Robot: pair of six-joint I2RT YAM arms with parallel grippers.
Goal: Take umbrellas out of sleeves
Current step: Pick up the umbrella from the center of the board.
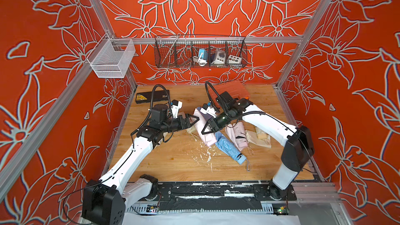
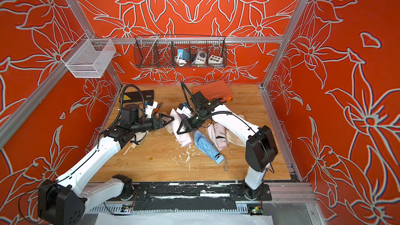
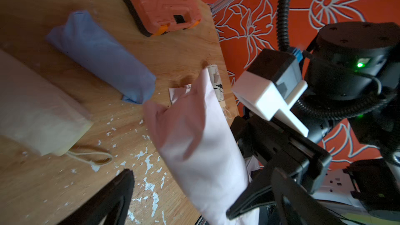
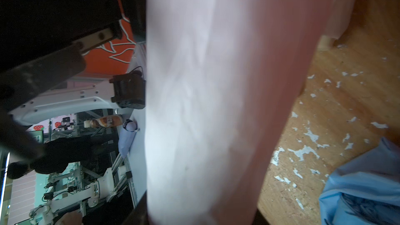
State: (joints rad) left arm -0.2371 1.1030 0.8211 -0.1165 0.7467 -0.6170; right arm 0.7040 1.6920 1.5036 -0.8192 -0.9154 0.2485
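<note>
The right end effector [image 1: 206, 129] is clenched on the pink sleeve [image 1: 207, 140], which is held up above the middle of the worktop [image 1: 173, 169]. The left end effector [image 1: 193, 122] hangs released just beside that sleeve. A blue umbrella [image 1: 228, 148] lies alongside, with a pink umbrella [image 1: 236, 136] past it.

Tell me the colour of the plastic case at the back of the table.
The plastic case is orange; the left wrist view shows it best.
</note>
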